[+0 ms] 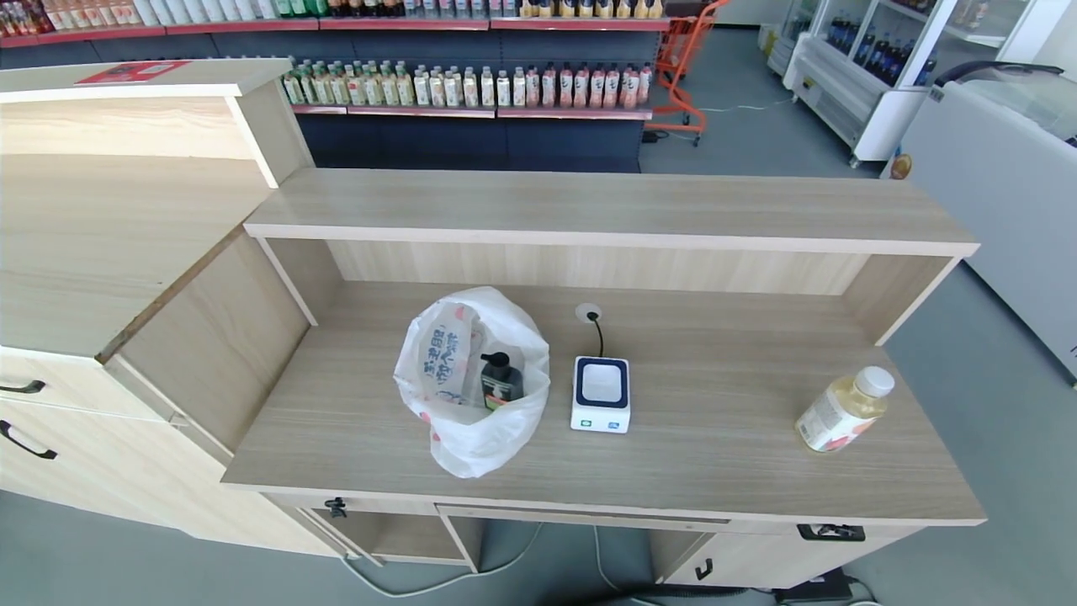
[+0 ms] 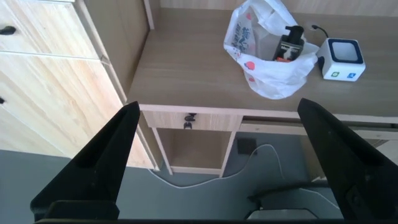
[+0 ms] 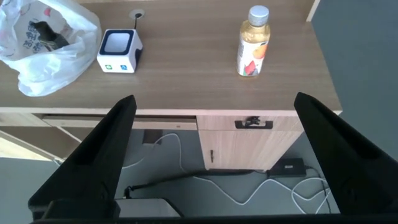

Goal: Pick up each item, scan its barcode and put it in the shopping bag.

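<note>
A white plastic shopping bag (image 1: 471, 379) stands open on the wooden counter, holding a black pump bottle (image 1: 500, 379) and a printed packet (image 1: 444, 349). A white scanner (image 1: 601, 392) with a dark-framed window sits just right of the bag. A juice bottle (image 1: 844, 409) with a white cap stands alone near the counter's right end. In the left wrist view my left gripper (image 2: 217, 165) is open, held low in front of the counter, below the bag (image 2: 270, 53). My right gripper (image 3: 214, 158) is open too, low in front of the counter, short of the juice bottle (image 3: 254, 42) and scanner (image 3: 118, 51).
The counter (image 1: 715, 421) has a raised back shelf and side walls. A taller wooden cabinet (image 1: 126, 252) stands at its left. Cables hang under the counter. Drink shelves and freezers line the room behind.
</note>
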{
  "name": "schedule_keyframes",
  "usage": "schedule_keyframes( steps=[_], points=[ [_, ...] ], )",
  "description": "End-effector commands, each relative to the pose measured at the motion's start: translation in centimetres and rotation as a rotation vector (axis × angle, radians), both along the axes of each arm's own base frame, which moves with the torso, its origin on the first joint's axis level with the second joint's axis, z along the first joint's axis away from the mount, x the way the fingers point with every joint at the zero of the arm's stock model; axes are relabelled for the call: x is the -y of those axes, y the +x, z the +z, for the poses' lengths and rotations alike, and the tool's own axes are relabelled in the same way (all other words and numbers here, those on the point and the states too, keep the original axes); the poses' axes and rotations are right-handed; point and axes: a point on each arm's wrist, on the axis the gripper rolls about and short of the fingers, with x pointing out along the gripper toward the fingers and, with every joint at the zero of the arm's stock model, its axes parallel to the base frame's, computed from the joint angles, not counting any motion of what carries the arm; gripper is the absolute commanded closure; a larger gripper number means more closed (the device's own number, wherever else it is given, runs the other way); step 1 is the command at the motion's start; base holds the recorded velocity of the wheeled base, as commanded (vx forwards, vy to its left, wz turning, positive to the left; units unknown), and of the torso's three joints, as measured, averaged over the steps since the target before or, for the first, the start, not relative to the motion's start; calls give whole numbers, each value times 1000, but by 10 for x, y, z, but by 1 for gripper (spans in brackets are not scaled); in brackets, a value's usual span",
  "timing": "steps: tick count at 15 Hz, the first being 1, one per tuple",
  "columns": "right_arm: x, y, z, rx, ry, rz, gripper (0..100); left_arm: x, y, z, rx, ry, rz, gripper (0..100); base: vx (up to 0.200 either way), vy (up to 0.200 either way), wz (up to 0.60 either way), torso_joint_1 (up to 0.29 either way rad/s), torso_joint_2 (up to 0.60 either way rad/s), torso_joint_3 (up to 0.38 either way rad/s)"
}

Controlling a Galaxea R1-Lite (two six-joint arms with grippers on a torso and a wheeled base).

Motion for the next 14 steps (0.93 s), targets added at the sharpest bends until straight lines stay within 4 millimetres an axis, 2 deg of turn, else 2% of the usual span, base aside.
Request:
schedule_keyframes(
  steps=[1, 14],
  points=[
    [0, 0, 0, -3, 0, 0, 0, 0, 0, 0, 1, 0, 0, 0, 0, -200, 0, 7, 2, 2],
    [0, 0, 0, -3, 0, 0, 0, 0, 0, 0, 1, 0, 0, 0, 0, -200, 0, 2, 3, 5]
  ],
)
